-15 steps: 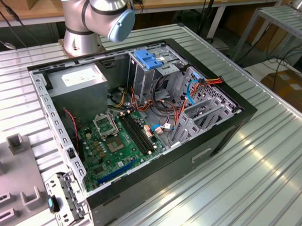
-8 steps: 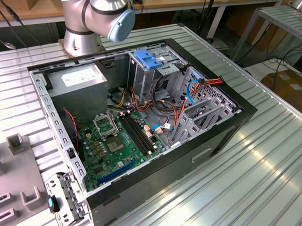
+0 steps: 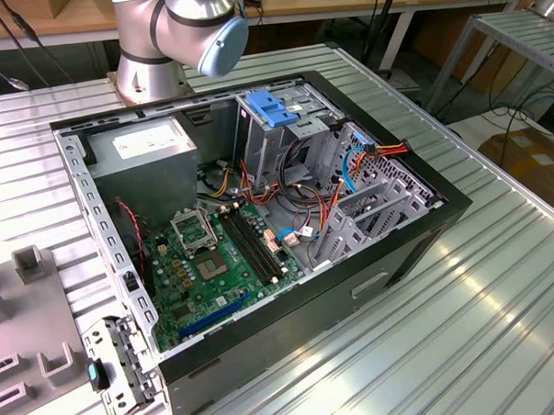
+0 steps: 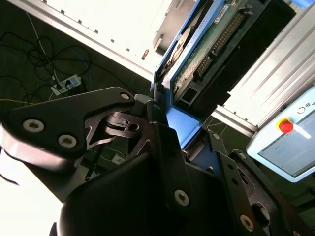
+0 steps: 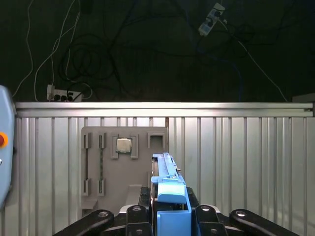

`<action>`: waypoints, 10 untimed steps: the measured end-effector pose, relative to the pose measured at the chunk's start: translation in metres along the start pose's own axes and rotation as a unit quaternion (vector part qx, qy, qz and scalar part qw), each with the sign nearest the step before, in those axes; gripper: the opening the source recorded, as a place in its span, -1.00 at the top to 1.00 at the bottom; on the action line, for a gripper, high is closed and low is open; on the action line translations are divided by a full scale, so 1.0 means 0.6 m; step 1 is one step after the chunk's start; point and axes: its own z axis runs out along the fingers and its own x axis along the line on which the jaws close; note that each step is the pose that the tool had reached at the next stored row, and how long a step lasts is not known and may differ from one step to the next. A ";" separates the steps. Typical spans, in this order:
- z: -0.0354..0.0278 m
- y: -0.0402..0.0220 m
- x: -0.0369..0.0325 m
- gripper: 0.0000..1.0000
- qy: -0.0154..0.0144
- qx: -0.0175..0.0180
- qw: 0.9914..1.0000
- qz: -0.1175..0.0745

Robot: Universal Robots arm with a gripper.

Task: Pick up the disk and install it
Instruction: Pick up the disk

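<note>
The disk [image 4: 206, 54] stands edge-up between my black fingers [image 4: 158, 129], its green circuit board and connector side showing and a blue side rail along its edge. My gripper [image 4: 183, 129] is shut on it. In the first wrist view the disk [image 5: 170, 189] is seen edge-on with its blue rail, held by the gripper [image 5: 170, 209] above a grey fixture plate [image 5: 123, 182] on the ribbed metal table. The open computer case [image 3: 416, 234] lies in the middle of the table in the exterior view, with a drive cage holding a blue bracket [image 3: 268, 107] at its far end.
Inside the case are a grey power-supply box [image 3: 150, 144], the green motherboard [image 3: 215, 265] and bundles of orange and red cables [image 3: 327, 201]. The arm's base [image 3: 177, 33] stands behind the case. The fixture plate carries a small square chip [image 5: 123, 145]. A pendant with a red button [image 4: 286, 126] lies nearby.
</note>
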 end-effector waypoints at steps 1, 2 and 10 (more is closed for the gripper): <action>0.000 -0.002 0.000 0.26 0.000 0.000 1.000 0.000; 0.000 -0.005 0.000 0.26 0.000 0.000 1.000 0.000; 0.000 -0.020 0.000 0.26 0.000 0.000 1.000 0.000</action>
